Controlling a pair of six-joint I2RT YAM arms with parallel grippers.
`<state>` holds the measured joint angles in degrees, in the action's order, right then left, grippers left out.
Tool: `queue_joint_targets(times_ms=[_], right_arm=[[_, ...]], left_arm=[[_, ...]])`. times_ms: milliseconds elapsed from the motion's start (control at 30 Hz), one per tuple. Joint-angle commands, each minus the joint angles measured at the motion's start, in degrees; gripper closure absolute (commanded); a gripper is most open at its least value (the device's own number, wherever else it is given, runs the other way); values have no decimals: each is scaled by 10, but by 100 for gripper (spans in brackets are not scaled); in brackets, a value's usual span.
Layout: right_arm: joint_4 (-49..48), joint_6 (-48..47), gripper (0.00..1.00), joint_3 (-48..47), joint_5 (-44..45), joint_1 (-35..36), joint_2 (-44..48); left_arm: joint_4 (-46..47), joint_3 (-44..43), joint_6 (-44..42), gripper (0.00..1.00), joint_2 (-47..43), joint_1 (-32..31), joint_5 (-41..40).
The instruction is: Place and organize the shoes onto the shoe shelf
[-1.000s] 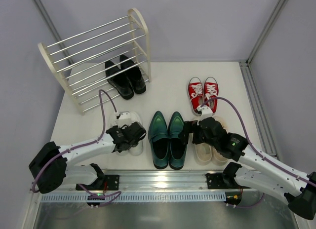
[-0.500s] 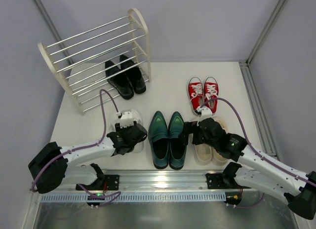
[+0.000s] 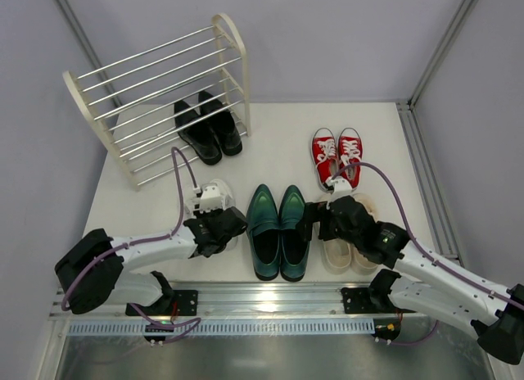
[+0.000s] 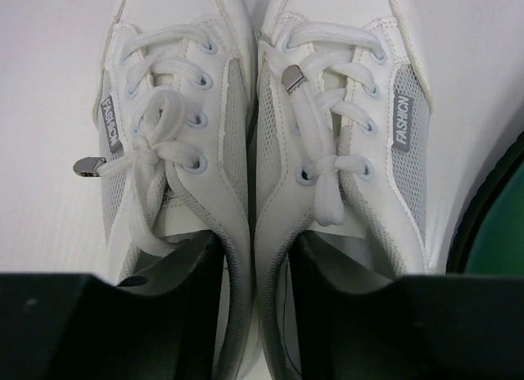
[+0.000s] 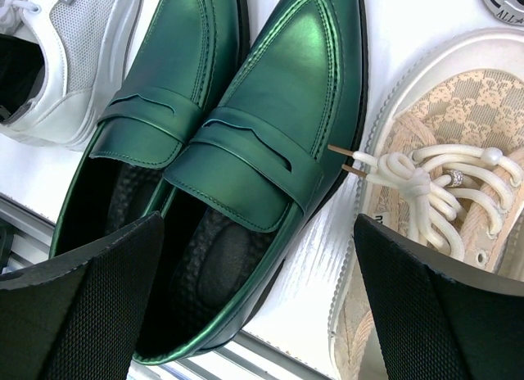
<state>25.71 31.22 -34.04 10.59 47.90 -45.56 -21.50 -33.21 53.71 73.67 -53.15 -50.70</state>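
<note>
The white sneakers (image 3: 211,193) (image 4: 327,151) stand side by side at the front left. My left gripper (image 3: 219,226) (image 4: 255,314) has one finger down in each shoe's opening, shut on the two inner walls, which press together. The dark green loafers (image 3: 278,224) (image 5: 246,134) stand in the middle. My right gripper (image 3: 323,220) (image 5: 258,314) hangs open above the right loafer's heel and the gap to the beige sneakers (image 3: 348,249) (image 5: 442,192), holding nothing. Red sneakers (image 3: 336,155) lie further back. Black dress shoes (image 3: 207,128) sit low inside the shoe shelf (image 3: 82,97).
The shelf stands at the back left with its upper silver rods (image 3: 164,65) bare. A metal rail (image 3: 270,298) runs along the near edge by the arm bases. Grey walls close in on both sides and at the back.
My left gripper has slid a little toward the back over the white sneakers, and its fingers have closed in on the shoes' inner walls. The right arm has not moved.
</note>
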Motion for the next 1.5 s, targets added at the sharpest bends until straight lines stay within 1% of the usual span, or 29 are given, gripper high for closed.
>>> queue_joint_targets(times_ms=[0,33,67,100,167,267,367,467,533,567,600,667,733,767,800,867,933,1033,1067,1167,1300,1467], right_arm=[[-15,5,3,1,7,4,13],[-15,6,3,3,7,3,15],[-15,6,2,4,7,2,16],[-15,6,2,5,7,2,17],[-13,7,2,7,7,3,21],[-11,7,2,9,8,3,22],[-11,5,3,6,7,3,23],[-14,2,2,6,5,3,23],[-17,-2,2,6,5,3,22],[-18,-4,2,6,3,3,21],[-19,-5,2,6,3,3,22],[-25,-11,3,9,3,3,24],[-24,-16,3,8,3,1,24],[-28,-20,3,8,3,2,25],[-29,-25,2,7,0,2,23],[-30,-33,3,2,-1,2,20],[-27,-44,3,-12,-1,1,12],[-27,-58,3,-27,-12,1,-8],[-31,-58,3,-30,-15,1,-18],[-40,-59,3,-35,-28,1,-28],[-42,-60,3,-31,-30,1,-29],[-39,-63,2,-25,-29,0,-30]], left_arm=[[23,1,43,69,16,2,-25],[26,6,46,75,17,1,-22],[28,10,53,92,16,2,-25],[28,14,61,100,14,1,-28],[14,15,71,100,-1,0,-39],[-32,11,103,100,-30,-16,-83],[-67,6,116,100,-69,-14,-128],[-109,-23,108,100,-84,0,-158],[-114,-39,91,100,-92,7,-171],[-106,-45,55,100,-95,10,-172],[-72,-46,32,100,-100,20,-172],[-43,-48,-24,100,-117,38,-164],[-6,-48,-55,100,-130,80,-157],[7,-48,-70,100,-145,95,-140],[31,-49,-98,100,-150,129,-129],[50,-54,-120,100,-159,158,-110],[63,-73,-144,100,-152,196,-96],[90,-86,-191,100,-125,233,-59],[118,-86,-202,100,-116,255,-43],[159,-80,-214,100,-95,293,11],[189,-79,-221,100,-71,309,34],[208,-107,-240,100,-42,317,39]])
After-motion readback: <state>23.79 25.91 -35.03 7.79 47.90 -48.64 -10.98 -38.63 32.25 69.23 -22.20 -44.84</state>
